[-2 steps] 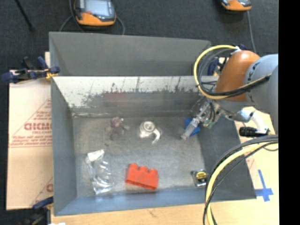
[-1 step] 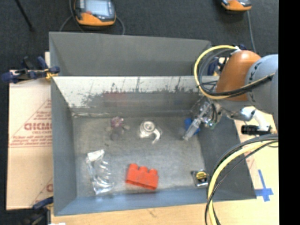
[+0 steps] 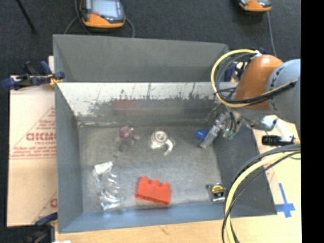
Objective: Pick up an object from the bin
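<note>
Nearest us, a red studded plastic brick [image 3: 153,190] lies in the grey metal bin [image 3: 187,171], beside crumpled clear plastic [image 3: 107,186]. Farther back sit a glossy whitish ring piece [image 3: 161,140] and a small blue block [image 3: 202,134]. We judge this the approach step. The gripper [image 3: 216,131] hangs just beside the blue block, and we cannot tell its opening. Next move: centre over the block, then descend.

Brick [image 3: 153,191] beside wrapper [image 3: 108,185], in bin [image 3: 67,156]
</note>
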`<action>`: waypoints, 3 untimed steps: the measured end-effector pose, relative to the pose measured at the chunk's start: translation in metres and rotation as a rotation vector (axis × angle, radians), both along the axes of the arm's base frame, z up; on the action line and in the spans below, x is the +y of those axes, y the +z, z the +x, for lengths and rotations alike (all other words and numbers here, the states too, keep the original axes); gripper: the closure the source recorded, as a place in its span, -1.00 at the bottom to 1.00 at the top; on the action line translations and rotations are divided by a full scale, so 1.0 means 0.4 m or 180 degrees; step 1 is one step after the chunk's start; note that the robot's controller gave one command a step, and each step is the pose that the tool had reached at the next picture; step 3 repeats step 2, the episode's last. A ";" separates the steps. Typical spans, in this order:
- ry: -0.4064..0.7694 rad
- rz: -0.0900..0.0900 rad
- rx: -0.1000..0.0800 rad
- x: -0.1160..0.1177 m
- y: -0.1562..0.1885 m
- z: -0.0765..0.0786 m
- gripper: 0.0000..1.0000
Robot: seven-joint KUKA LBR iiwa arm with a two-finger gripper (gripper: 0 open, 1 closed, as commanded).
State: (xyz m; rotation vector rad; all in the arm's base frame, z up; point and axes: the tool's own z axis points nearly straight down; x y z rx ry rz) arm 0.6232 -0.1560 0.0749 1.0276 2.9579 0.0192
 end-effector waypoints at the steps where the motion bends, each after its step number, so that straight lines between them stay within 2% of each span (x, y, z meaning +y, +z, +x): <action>1: 0.0016 -0.0037 0.0003 -0.004 0.266 0.007 1.00; 3: 0.0025 -0.0036 0.0023 -0.007 0.283 0.011 1.00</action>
